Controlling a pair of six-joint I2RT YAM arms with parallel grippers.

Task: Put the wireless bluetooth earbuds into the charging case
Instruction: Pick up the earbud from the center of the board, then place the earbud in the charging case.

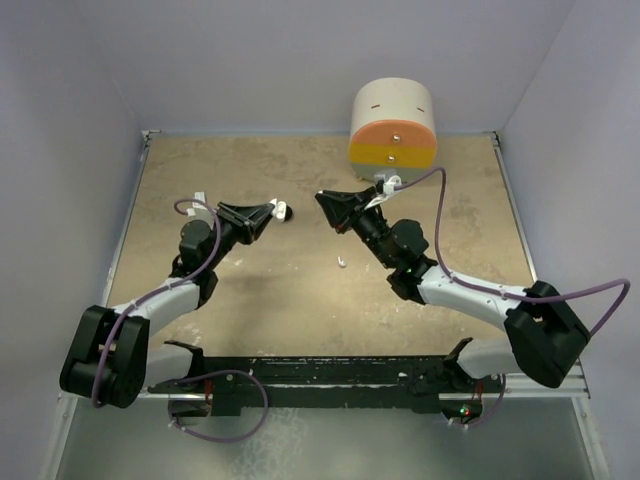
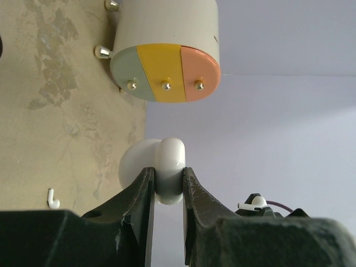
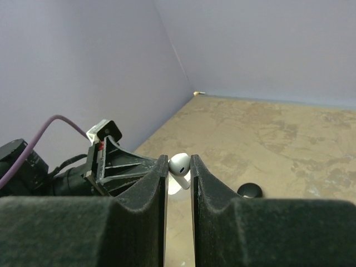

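Wrist views reveal grips: left gripper (image 2: 167, 175) pinches charging case (image 2: 169, 158); right gripper (image 3: 178, 160) pinches white earbud (image 3: 179, 164).

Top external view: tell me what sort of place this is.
Probably a robot test cell: plain lilac walls box in a mottled tabletop, two arms are bolted at its near edge, and a pastel drawer box stands at the back.

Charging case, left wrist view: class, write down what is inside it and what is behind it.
Inside: hidden; only the white outer shell of the charging case shows between the jaws of the left gripper. Behind it: the wall, with a three-coloured round box above.
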